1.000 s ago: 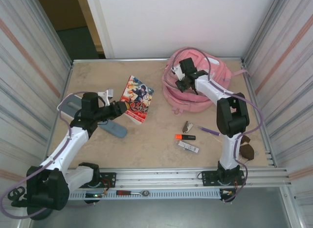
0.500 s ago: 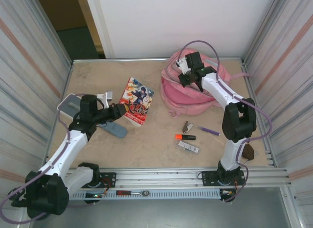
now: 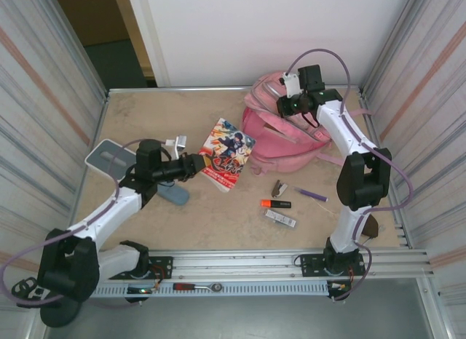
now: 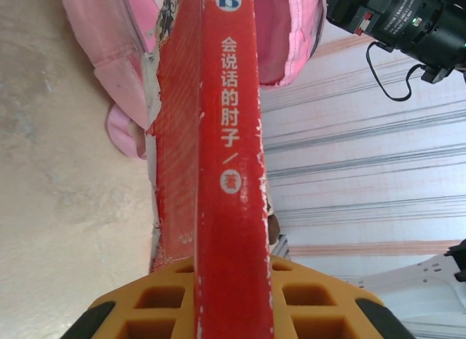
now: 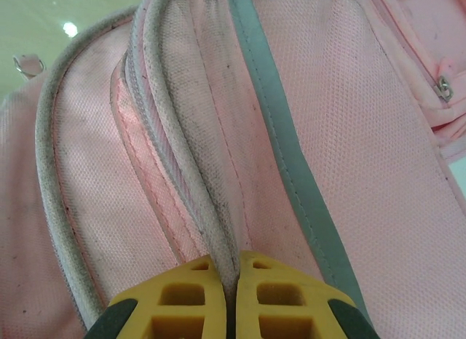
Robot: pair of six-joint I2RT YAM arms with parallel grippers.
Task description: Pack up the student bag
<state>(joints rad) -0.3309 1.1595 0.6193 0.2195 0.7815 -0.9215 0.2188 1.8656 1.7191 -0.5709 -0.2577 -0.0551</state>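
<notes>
Left end effector point(image 3: 198, 164) is pinching the red-spined book point(image 3: 229, 153); right end effector point(image 3: 291, 106) is pinching a piped seam of the student bag point(image 3: 284, 139).

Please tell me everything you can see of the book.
The book is a paperback with a colourful cartoon cover and a red spine with white Chinese characters; its edges look worn. The left claw grips one end across both covers, and the far end points toward the pink bag.
</notes>
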